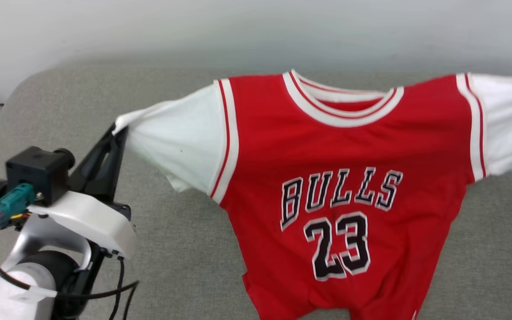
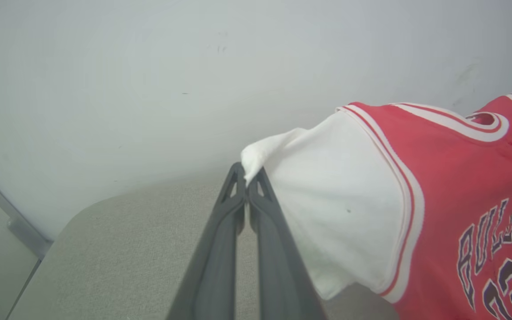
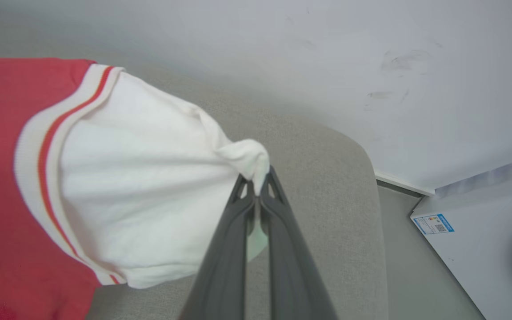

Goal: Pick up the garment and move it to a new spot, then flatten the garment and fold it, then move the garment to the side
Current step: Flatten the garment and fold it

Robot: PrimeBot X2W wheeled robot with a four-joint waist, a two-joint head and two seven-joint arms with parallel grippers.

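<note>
Garment (image 1: pixel 345 146) hangs spread above grey surface (image 1: pixel 185 249), left gripper (image 1: pixel 115 130) and right gripper (image 3: pixel 258 184) each clenched on a thin pinch of white sleeve (image 2: pixel 327 200); taut pull or swing likely slips one cuff free, dropping that side crumpled

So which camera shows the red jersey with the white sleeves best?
The head view: the red basketball jersey with white short sleeves appears front-on, with collar, lettering and number readable. The left wrist view catches one sleeve and part of the lettering; the right wrist view, the other sleeve and a red shoulder.
</note>
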